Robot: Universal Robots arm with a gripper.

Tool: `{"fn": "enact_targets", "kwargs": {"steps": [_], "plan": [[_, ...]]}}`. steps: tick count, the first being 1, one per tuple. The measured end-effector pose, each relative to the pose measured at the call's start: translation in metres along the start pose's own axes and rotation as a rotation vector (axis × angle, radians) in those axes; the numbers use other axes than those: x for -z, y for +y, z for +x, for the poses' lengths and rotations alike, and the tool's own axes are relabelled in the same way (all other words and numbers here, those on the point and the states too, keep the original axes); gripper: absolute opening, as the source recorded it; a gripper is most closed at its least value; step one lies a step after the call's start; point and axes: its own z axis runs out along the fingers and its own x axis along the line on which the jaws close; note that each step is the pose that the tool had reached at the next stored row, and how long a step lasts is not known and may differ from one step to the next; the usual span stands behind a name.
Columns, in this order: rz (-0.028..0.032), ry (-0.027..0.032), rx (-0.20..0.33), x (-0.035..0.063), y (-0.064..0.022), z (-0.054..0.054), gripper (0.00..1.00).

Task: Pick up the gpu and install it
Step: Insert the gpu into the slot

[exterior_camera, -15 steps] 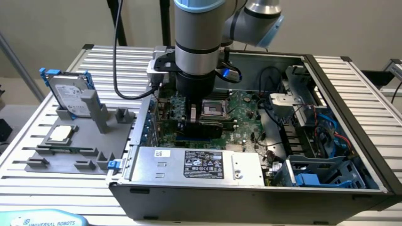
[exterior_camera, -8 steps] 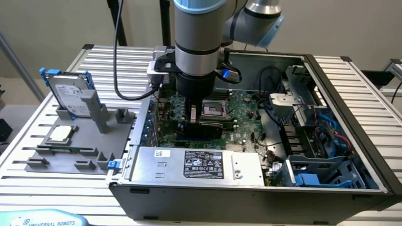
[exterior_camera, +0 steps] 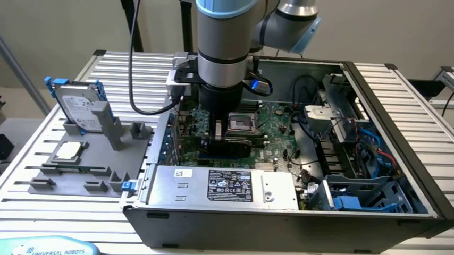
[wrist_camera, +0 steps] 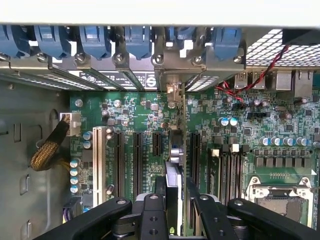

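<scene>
Wrist view shows the gripper [wrist_camera: 172, 210] closed partway on the gpu [wrist_camera: 173, 172], which stands on edge over the motherboard [wrist_camera: 280, 130], lined up among the black expansion slots [wrist_camera: 137, 160]. The install step is in hand; seating seems to call for exact alignment with one slot and a straight push. Exterior view gives the wider scene: the arm reaches down inside the computer case [exterior_camera: 397, 122], and the hard drive [exterior_camera: 76, 109] stands outside on the gray holder [exterior_camera: 71, 178].

gpu [wrist_camera: 173, 187], thin card seen edge-on, held upright over the motherboard's expansion slots, silver bracket end toward twelve o'clock
</scene>
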Motion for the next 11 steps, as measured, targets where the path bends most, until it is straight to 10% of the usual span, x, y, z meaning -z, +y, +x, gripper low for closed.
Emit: {"fn": "enact_targets", "kwargs": {"steps": [11], "plan": [[0.0005, -0.0006, 0.001, -0.0023, 0.002, 0.0001, 0.27]]}}
